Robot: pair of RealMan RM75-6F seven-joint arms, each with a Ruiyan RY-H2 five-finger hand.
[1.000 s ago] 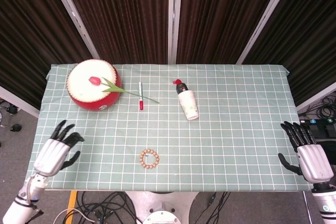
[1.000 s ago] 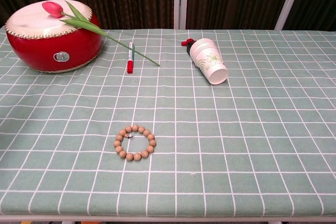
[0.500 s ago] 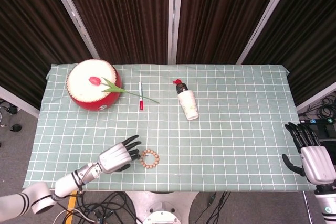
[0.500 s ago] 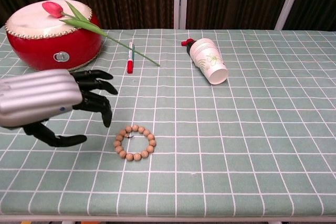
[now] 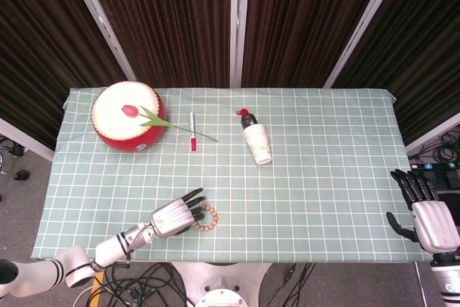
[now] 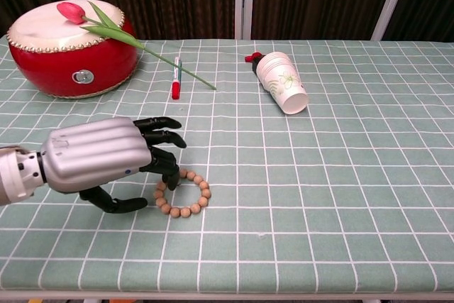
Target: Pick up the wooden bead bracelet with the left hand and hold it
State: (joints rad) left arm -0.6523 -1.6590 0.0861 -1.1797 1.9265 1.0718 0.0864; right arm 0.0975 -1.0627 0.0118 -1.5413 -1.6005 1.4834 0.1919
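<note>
The wooden bead bracelet (image 5: 207,218) (image 6: 186,192) lies flat on the green checked cloth near the table's front edge. My left hand (image 5: 175,216) (image 6: 106,157) hovers over its left side, fingers spread and curved down, fingertips (image 6: 170,169) reaching the ring's left beads. The thumb (image 6: 117,204) lies low on the cloth just left of the ring. Nothing is held; the bracelet rests on the table. My right hand (image 5: 426,215) hangs off the table's right edge, fingers apart and empty, seen only in the head view.
A red drum (image 5: 128,116) (image 6: 69,49) with a tulip (image 6: 99,25) on top stands at the back left. A red marker (image 5: 192,131) (image 6: 176,79) lies beside it. A stack of paper cups (image 5: 257,141) (image 6: 283,82) lies on its side mid-table, against a small red-capped bottle (image 5: 246,115).
My left hand has slid right along the front of the table and lowered, so its fingertips now reach the bracelet's left side. The bracelet and right hand have stayed put.
</note>
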